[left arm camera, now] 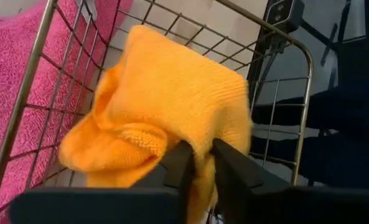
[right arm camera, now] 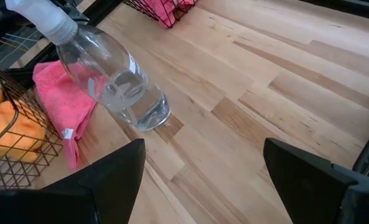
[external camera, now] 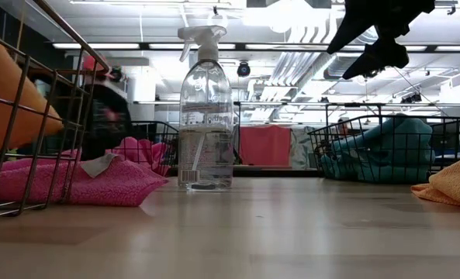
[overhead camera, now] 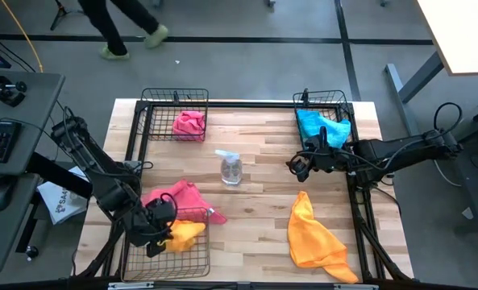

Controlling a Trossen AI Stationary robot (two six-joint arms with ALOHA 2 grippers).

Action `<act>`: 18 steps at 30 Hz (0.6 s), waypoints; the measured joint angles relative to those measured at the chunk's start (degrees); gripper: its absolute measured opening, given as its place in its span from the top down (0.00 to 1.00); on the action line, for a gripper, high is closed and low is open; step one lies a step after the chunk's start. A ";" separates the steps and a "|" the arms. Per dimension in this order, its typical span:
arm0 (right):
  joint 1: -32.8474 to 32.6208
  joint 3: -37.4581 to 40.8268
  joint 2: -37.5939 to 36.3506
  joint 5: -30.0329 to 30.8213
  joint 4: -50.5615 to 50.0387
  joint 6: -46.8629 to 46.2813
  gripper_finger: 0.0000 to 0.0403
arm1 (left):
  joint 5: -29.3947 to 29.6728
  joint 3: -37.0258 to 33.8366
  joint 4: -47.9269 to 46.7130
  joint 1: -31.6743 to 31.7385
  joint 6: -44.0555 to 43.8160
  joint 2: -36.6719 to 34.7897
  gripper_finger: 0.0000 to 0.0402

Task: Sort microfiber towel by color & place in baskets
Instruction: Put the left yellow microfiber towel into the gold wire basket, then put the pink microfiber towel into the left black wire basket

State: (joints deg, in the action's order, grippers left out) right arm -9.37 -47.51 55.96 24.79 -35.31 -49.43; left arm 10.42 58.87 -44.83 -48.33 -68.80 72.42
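Pinched between the closed dark fingers (left arm camera: 193, 177) of the left gripper (overhead camera: 160, 225), an orange towel (left arm camera: 172, 93) is hanging inside the near-left basket (overhead camera: 192, 256), a grip only the left wrist view is showing. From above, a pink towel (overhead camera: 178, 197) is lying just outside that basket, a spray bottle (overhead camera: 231, 167) is standing mid-table, and another orange towel (overhead camera: 315, 238) is lying loose. Reaching in over the table, the right gripper (overhead camera: 303, 165) is hovering wide open beside the far-right basket (overhead camera: 299, 103) holding a teal towel (overhead camera: 319, 125), while the far-left basket (overhead camera: 146, 121) is holding a pink cloth (overhead camera: 189, 123).
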 joint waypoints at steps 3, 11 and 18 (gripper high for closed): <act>0.01 -0.01 0.00 -0.03 0.00 0.00 0.20 | -2.51 0.00 0.04 0.55 0.66 0.00 0.75; -0.01 -0.01 0.00 -0.98 0.00 -0.03 0.20 | -9.62 0.81 0.15 6.45 5.82 -1.41 0.46; 0.01 -0.02 0.00 -0.96 0.00 -0.20 0.20 | -5.02 9.41 -10.47 19.58 20.12 -3.82 0.40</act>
State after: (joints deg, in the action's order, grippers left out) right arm -9.37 -47.53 55.96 23.83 -35.31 -49.63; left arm 5.40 68.28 -55.30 -28.76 -48.68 68.60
